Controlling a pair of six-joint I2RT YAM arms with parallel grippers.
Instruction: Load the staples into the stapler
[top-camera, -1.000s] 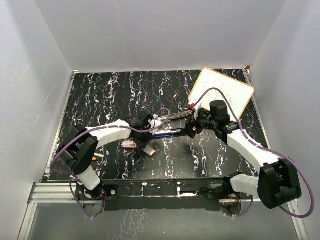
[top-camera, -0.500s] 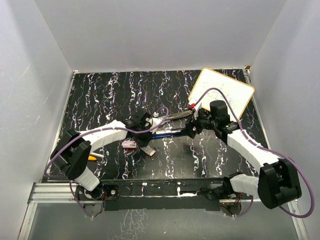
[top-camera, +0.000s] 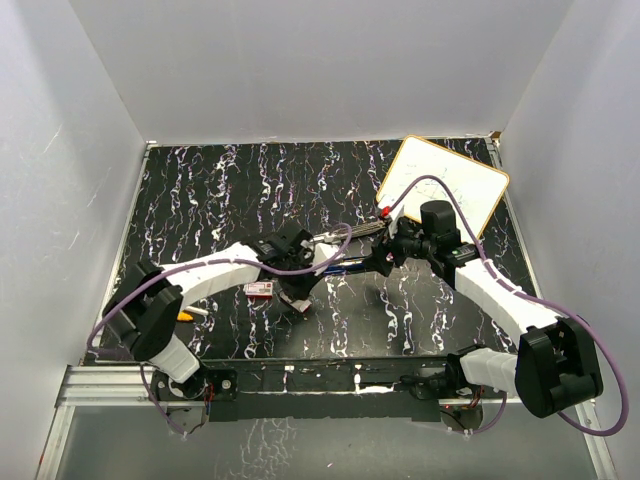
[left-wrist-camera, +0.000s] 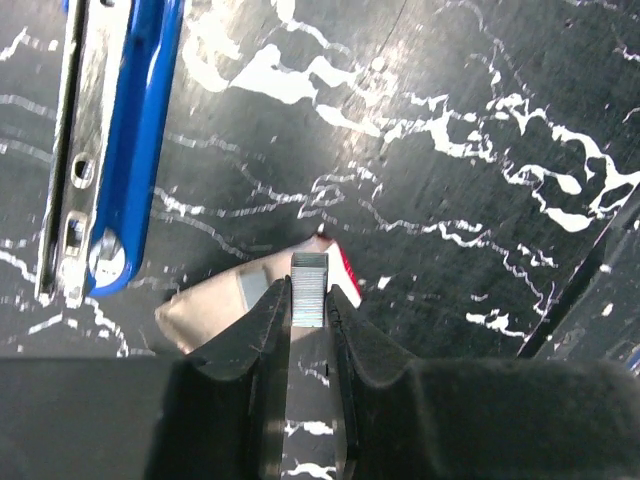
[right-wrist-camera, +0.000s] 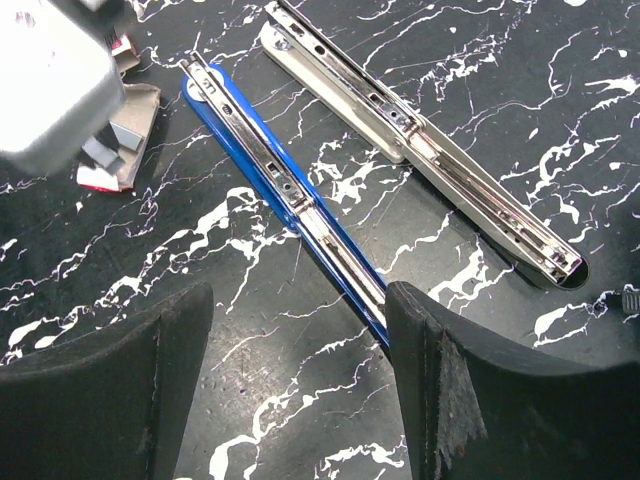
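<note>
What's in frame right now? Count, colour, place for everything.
staplers: 2, one blue base, one grey, silver arms swung open, table centre
staple strips: 2, silver, one pinched above the tray, one in it
staple box: 1, red-pink, left of staplers
inner tray: 1, tan-grey, beside box
pen: 1, orange-white, near left
whiteboard: 1, white, far right
small red item: 1, by whiteboard corner, unidentifiable
table: 1, black, white veining
left gripper: black, jaws shut on staple strip
right gripper: black, jaws open over blue stapler

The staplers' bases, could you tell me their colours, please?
One blue, one grey, clearest in the right wrist view.
</note>
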